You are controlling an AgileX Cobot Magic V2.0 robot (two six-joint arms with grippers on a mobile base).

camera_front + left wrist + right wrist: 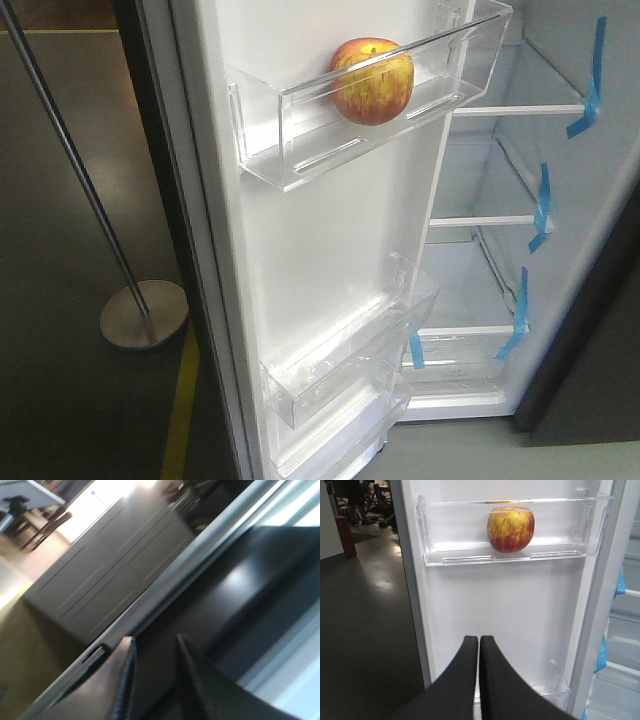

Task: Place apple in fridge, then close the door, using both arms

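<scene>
One apple sits alone in the top bin of the open door, upright behind the bin's clear front wall and near the middle of its length. Two more clear bins hang low on the door, one above the other, the lowest cut off by the frame edge. Inside the fridge there are three white shelves and four strips of blue tape. The right gripper faces the door's white lining below the apple, well apart from it, its two jaws pressed together with nothing between them. The left gripper shows in a blurred view, its two jaws slightly spread and empty, close to a dark glossy surface, with a grey cabinet beyond. On the dark floor to the left of the door stands one metal pole on a round base, beside one yellow line.
</scene>
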